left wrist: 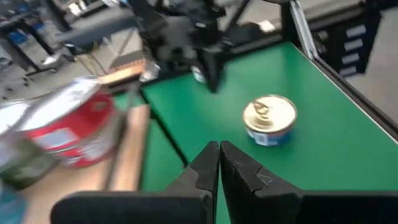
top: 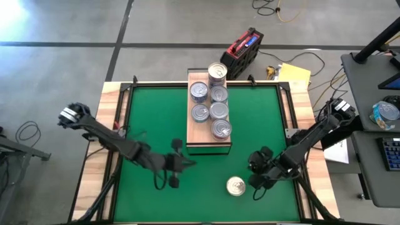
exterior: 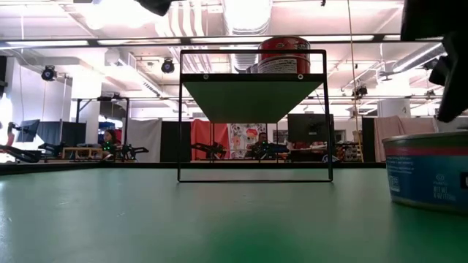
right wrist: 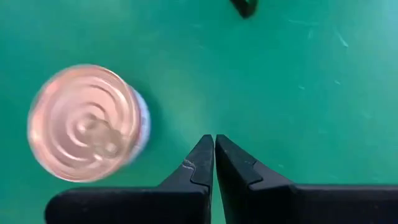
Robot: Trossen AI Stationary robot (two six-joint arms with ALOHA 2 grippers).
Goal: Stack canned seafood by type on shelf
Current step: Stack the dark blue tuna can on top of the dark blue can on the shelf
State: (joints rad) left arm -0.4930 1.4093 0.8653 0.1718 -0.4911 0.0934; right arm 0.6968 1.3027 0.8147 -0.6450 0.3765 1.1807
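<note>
Gold-lidded can [exterior: 428, 169] looms nearest low camera, alone on green mat [top: 150, 106], upright. Right gripper [right wrist: 214, 149] just beside it, fingers clenched, empty. Left gripper [left wrist: 219, 155] over mat near shelf's front end, clenched, empty. Shelf [top: 195, 140] carries silver-lidded cans [top: 210, 103] in two rows.

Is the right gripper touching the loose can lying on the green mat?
Apart. The right wrist view shows bare green mat between the shut right gripper and the loose can.
</note>
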